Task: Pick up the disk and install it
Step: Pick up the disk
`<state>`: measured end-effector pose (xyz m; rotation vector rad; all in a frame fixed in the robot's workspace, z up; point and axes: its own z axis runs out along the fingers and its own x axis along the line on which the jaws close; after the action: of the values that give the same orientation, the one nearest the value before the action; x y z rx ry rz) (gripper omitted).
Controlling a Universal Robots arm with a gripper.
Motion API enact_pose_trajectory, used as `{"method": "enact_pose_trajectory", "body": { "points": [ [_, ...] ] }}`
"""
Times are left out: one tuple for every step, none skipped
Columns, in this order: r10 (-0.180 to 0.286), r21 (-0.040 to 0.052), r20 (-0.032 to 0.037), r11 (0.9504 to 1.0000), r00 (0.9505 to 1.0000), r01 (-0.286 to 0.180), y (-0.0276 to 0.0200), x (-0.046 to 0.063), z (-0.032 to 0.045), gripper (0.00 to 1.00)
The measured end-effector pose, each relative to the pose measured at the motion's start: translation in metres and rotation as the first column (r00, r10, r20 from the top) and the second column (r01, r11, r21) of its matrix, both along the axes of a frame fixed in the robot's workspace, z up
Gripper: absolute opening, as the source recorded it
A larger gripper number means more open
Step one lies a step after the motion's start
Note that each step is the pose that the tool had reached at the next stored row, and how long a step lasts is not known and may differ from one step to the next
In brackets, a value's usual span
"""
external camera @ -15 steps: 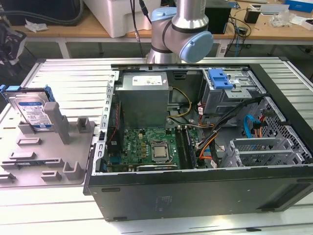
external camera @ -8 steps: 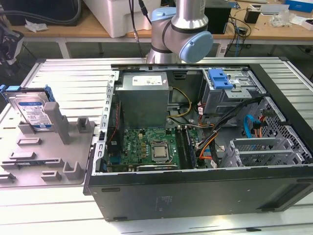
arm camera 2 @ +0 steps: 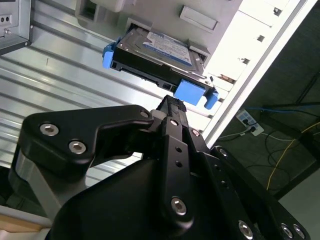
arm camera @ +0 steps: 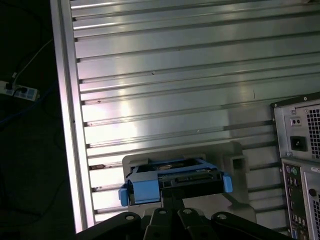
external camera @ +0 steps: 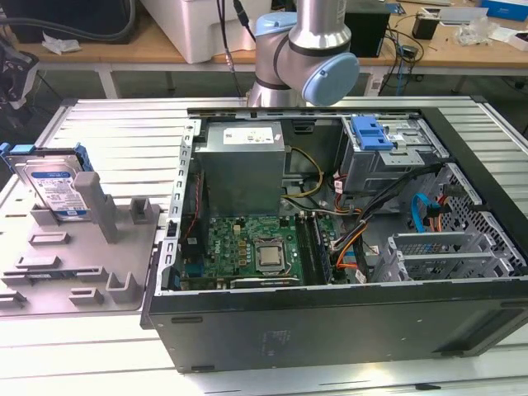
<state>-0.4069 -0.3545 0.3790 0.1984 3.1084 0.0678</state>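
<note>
The disk (external camera: pixel 56 188) stands on edge in a grey holder (external camera: pixel 107 247) on the ribbed metal tabletop (external camera: pixel 115 124), just beside the open computer case (external camera: pixel 330 322) on the exterior view's left. It leans back a little, its white-and-blue label facing toward the exterior camera. The two blue tabs of its carrier rail are at its upper edge. Its long axis therefore seems to rise, tilted, out of the holder rather than lie flat.

In the second wrist view the disk (arm camera 2: pixel 157 50) shows that tabbed edge end-on, with the dark connector side between the blue tabs. The black gripper (arm camera 2: pixel 171 106) points straight at that edge, toward the nearer tab. In the first wrist view the disk (arm camera: pixel 175 176) sits in line ahead of the gripper, and the back panel of the case lies off to one side. The gripper and the disk appear apart, with the disk seated in the holder and not lifted. The gripper is seen from behind, and the jaws are closed.

Behind the case in the exterior view stands the silver and pale blue arm (external camera: pixel 305 49). Inside the case, in the corner far from the holder, sits a metal drive cage (external camera: pixel 388 169) topped by a blue latch bracket (external camera: pixel 373 134). The open, slotted metal cage nearer the exterior camera looks like the place the disk is meant for, and no disk is visible in it.
</note>
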Motion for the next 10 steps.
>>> {"method": "enact_pose_trajectory", "body": {
  "points": [
    [0.0, -0.0001, 0.0, 1.0, 1.0, 0.0, 0.0, -0.0001, 0.0, 0.11],
    [0.0, 0.0, -0.0001, 1.0, 1.0, 0.0, 0.0, -0.0004, 0.0, 0.11],
    [0.0, 0.0, 0.0, 1.0, 1.0, 0.0, 0.0, -0.0005, 0.0, 0.11],
    [0.0, -0.0001, 0.0, 1.0, 1.0, 0.0, 0.0, -0.0006, 0.0, 0.11],
    [0.0, 0.0, 0.0, 1.0, 1.0, 0.0, 0.0, -0.0009, 0.0, 0.11],
    [0.0, -0.0001, 0.0, 1.0, 1.0, 0.0, 0.0, -0.001, 0.0, 0.11],
    [0.0, 0.0, 0.0, 1.0, 1.0, 0.0, 0.0, -0.0012, 0.0, 0.11],
    [0.0, 0.0, 0.0, 1.0, 1.0, 0.0, 0.0, -0.0014, 0.0, 0.11],
    [0.0, -0.0001, 0.0, 1.0, 1.0, 0.0, 0.0, -0.0018, 0.0, 0.11],
    [0.0, 0.0, -0.0029, 1.0, 1.0, 0.0, 0.0, -0.0018, 0.0, 0.11]
  ]
}}
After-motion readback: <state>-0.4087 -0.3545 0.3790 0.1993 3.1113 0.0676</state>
